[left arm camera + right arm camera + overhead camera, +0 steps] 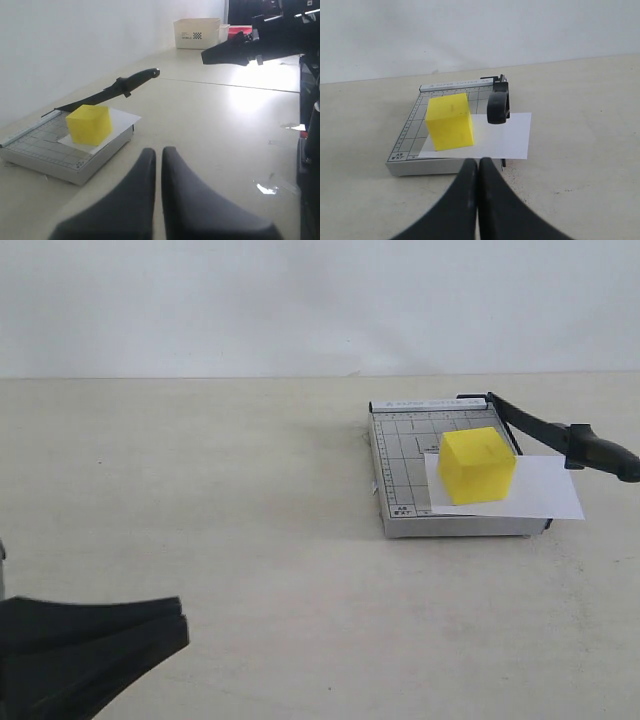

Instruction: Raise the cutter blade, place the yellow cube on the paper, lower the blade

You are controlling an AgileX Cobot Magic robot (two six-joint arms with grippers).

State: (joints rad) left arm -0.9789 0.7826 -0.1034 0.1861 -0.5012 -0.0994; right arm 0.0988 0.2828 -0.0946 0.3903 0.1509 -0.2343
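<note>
The yellow cube (478, 465) stands on the white paper (545, 490), which lies on the grey gridded trimmer base (400, 455) and overhangs its right side. The black cutter blade (525, 422) slopes up from its hinge to the thick handle (600, 452), which hangs above the paper's edge with nothing holding it. My left gripper (183, 628) is shut and empty at the lower left, far from the trimmer. In the right wrist view my right gripper (478, 161) is shut and empty well away from the base, facing the cube (449, 121) and handle (498, 102).
The left wrist view shows my right arm (250, 47) hanging above the table beyond the trimmer (75, 160). A white box (196, 33) and a red item stand at the table's far end. Bare beige tabletop (250, 520) lies between the left gripper and the trimmer.
</note>
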